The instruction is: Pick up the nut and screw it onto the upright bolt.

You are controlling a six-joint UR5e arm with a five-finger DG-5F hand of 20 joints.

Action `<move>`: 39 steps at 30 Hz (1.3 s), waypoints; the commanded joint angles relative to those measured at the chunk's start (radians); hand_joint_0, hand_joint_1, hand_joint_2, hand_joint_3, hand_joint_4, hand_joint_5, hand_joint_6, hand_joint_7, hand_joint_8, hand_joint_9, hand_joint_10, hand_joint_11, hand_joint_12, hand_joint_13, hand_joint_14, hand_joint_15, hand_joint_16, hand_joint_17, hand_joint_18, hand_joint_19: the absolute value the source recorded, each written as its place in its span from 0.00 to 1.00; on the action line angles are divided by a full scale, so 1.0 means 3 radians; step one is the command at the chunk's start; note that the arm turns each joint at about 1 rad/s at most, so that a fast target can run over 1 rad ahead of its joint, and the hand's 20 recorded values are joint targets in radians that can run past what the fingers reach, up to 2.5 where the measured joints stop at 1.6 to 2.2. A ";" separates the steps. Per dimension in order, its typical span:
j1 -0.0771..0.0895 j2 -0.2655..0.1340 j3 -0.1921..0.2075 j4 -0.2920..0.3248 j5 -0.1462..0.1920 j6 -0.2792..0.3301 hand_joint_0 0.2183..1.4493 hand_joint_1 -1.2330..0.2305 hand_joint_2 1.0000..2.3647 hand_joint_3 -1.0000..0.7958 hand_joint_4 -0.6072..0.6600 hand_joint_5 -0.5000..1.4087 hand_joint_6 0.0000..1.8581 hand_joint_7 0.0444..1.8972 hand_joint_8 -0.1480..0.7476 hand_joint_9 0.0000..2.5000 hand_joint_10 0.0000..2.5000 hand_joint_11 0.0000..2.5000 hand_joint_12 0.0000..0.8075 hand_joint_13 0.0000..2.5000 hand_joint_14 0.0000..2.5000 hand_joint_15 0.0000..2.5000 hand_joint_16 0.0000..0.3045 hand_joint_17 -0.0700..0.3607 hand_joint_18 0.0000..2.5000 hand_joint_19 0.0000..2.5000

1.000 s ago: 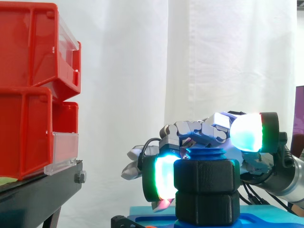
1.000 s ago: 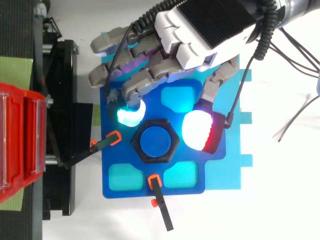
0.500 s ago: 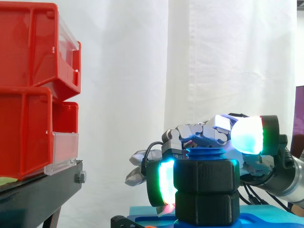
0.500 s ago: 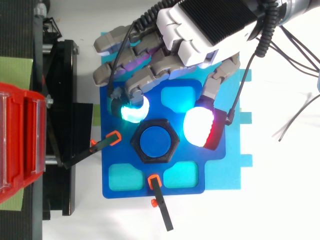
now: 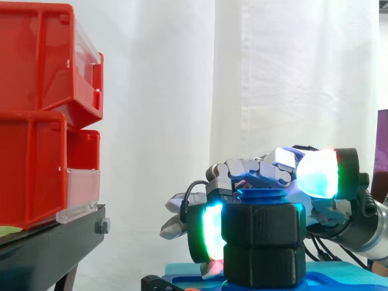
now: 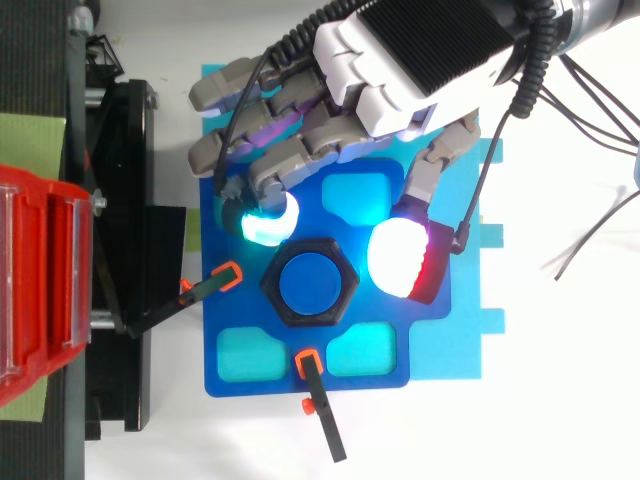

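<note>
A black hex nut (image 6: 310, 283) sits threaded on the upright blue bolt (image 5: 262, 197), whose top ridges stick out above the nut (image 5: 262, 223). Under it in the side view is a second black hex block (image 5: 263, 264). Both stand on the blue base plate (image 6: 245, 355). My hand (image 6: 400, 60) reaches over the plate from the top right. One cyan-glowing fingertip (image 6: 265, 222) hangs by the nut's upper left corner and the white-red thumb pad (image 6: 400, 258) stands just right of it. Narrow gaps separate both from the nut, so the hand is open around it.
Two orange-tipped black clamps (image 6: 210, 283) (image 6: 318, 400) hold the plate at its left and front edges. Red bins (image 5: 42, 115) stand stacked on the black stand (image 6: 120, 250) to the left. Thin loose cables (image 6: 600, 220) trail on the white table at the right.
The hand has barely moved. The finger pad and thumb pad are also about where they were. The nut has not moved.
</note>
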 commanded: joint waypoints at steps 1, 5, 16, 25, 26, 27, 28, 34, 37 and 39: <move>0.0005 0.0003 0.0014 0.0002 0.0000 0.0012 0.21 0.79 0.00 0.28 0.67 0.22 0.27 0.55 0.44 0.35 0.00 0.00 0.36 0.21 0.00 0.00 0.11 0.34 0.11 0.01; 0.0005 -0.0002 0.0055 -0.0013 0.0000 0.0017 0.20 0.80 0.00 0.28 0.67 0.21 0.27 0.46 0.43 0.33 0.00 0.00 0.37 0.20 0.00 0.00 0.12 0.35 0.10 0.00; 0.0026 0.0003 0.0086 0.0007 0.0005 0.0017 0.19 0.82 0.00 0.28 0.64 0.20 0.27 0.37 0.41 0.30 0.00 0.00 0.38 0.18 0.00 0.00 0.13 0.36 0.08 0.00; 0.0113 0.0003 0.0086 -0.0018 0.0051 0.0002 0.19 0.86 0.00 0.28 0.65 0.21 0.27 0.44 0.42 0.27 0.00 0.00 0.39 0.15 0.00 0.00 0.13 0.36 0.05 0.00; 0.0128 -0.0002 0.0086 -0.0018 0.0067 0.0002 0.19 0.86 0.00 0.28 0.66 0.22 0.27 0.45 0.42 0.27 0.00 0.00 0.39 0.15 0.00 0.00 0.13 0.36 0.05 0.00; 0.0133 0.0003 0.0086 -0.0024 0.0077 0.0002 0.19 0.86 0.00 0.28 0.66 0.22 0.27 0.46 0.43 0.27 0.00 0.00 0.40 0.15 0.00 0.00 0.13 0.36 0.05 0.00; 0.0143 0.0003 0.0086 -0.0034 0.0097 0.0002 0.19 0.86 0.00 0.28 0.67 0.22 0.27 0.47 0.43 0.27 0.00 0.00 0.39 0.15 0.00 0.00 0.13 0.36 0.05 0.00; 0.0179 0.0003 0.0081 -0.0085 0.0159 0.0007 0.20 0.86 0.00 0.28 0.67 0.23 0.27 0.54 0.43 0.28 0.00 0.00 0.39 0.15 0.00 0.00 0.13 0.36 0.05 0.00; 0.0184 -0.0002 0.0081 -0.0095 0.0164 0.0007 0.20 0.85 0.00 0.28 0.66 0.23 0.27 0.57 0.44 0.28 0.00 0.00 0.39 0.15 0.00 0.00 0.12 0.36 0.05 0.00; 0.0189 0.0003 0.0086 -0.0095 0.0164 0.0007 0.20 0.84 0.00 0.28 0.66 0.23 0.27 0.60 0.44 0.29 0.00 0.00 0.39 0.15 0.00 0.00 0.12 0.36 0.05 0.00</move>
